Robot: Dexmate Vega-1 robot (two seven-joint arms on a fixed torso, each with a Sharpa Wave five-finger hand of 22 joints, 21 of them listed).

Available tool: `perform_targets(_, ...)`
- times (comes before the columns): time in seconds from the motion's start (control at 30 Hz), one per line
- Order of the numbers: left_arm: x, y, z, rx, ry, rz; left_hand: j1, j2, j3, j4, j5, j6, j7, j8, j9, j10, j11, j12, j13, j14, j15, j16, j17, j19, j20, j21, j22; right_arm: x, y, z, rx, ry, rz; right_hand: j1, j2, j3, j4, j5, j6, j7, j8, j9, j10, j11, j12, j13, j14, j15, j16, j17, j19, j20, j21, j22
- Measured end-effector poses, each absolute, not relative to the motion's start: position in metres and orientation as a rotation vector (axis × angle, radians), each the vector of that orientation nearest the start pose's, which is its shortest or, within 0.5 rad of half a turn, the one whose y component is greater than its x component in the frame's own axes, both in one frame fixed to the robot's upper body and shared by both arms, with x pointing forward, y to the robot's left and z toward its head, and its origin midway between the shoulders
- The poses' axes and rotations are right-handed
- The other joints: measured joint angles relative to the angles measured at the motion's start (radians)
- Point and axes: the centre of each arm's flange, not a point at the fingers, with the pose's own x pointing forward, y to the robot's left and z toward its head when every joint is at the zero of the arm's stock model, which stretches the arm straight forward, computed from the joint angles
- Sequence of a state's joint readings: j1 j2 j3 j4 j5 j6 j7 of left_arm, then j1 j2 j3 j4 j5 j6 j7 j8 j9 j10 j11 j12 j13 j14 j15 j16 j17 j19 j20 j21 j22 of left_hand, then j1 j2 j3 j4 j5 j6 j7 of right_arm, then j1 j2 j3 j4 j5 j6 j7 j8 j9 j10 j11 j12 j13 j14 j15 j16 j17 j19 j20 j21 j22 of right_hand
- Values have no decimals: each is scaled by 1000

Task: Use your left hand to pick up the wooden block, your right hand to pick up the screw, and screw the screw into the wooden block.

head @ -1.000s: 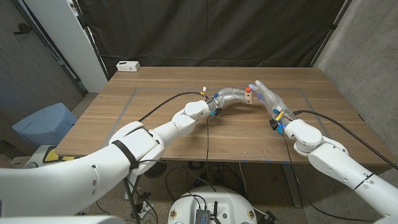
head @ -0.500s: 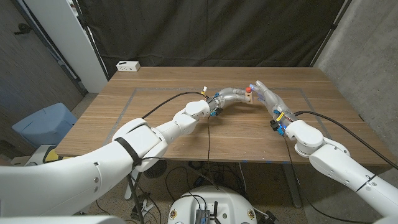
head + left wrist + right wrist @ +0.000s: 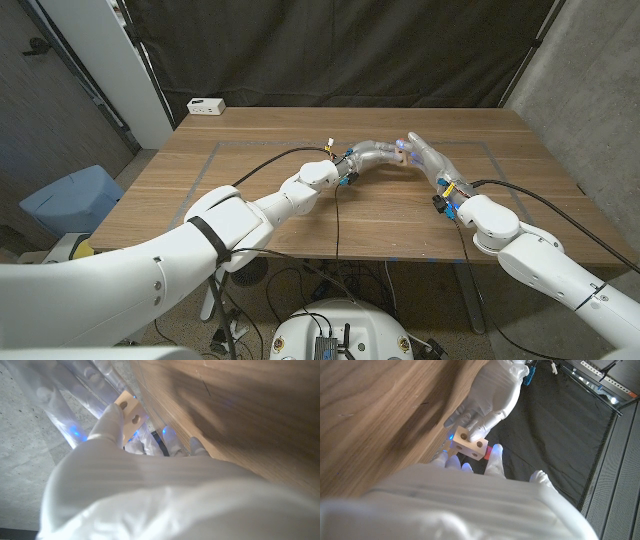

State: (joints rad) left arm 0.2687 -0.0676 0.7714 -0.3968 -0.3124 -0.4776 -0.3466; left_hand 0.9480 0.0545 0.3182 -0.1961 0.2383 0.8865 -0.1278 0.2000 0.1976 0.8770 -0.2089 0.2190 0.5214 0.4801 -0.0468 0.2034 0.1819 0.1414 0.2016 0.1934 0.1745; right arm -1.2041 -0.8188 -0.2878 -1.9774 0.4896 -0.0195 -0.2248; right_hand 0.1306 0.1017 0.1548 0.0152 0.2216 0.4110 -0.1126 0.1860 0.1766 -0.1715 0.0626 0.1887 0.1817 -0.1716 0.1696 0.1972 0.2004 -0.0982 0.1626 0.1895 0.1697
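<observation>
My left hand point(image 3: 372, 153) holds the pale wooden block point(image 3: 469, 443) above the table's far middle. Two round holes show in the block's face point(image 3: 131, 410). My right hand point(image 3: 428, 158) meets it from the right, fingers open at the block's end. The red screw point(image 3: 487, 452) shows as a small red patch right beside the block, close to the fingertips point(image 3: 496, 453) of my right hand. In the head view the right hand's fingers partly hide both block and screw. In the left wrist view the left hand point(image 3: 115, 460) grips the block from below.
The wooden table point(image 3: 285, 235) carries a white box point(image 3: 206, 105) at its back left corner. Cables point(image 3: 270, 160) run from both wrists across the tabletop. A blue bin point(image 3: 70, 200) stands on the floor off the left edge.
My right hand's fingers have slid left over the block and the red screw, which showed between the hands before. The left hand has held its place.
</observation>
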Motion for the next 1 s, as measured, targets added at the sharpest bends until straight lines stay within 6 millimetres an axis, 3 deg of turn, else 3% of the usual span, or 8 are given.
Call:
perform_targets(0.53, 702, -10, 0, 415, -496, -748, 0, 0, 0, 0, 3, -1, 0, 0, 0, 0, 0, 0, 0, 0, 0, 0, 0, 0, 0, 0, 0, 529, -251, -41, -302, -530, 216, 0, 0, 3, -3, 0, 0, 0, 0, 0, 0, 0, 0, 0, 0, 0, 0, 0, 0, 0, 0, 0)
perform_targets(1.0, 703, -10, 1, 425, -498, -749, 2, 2, 2, -2, 3, -2, -1, -4, 0, -1, 0, 1, 0, 0, 0, 0, 0, 0, 0, 0, 0, 526, -262, -36, -294, -546, 173, 0, 0, 3, -3, 0, 5, -6, 0, 0, 0, 0, 0, 0, 0, 0, 0, 0, 0, 0, 0, 0)
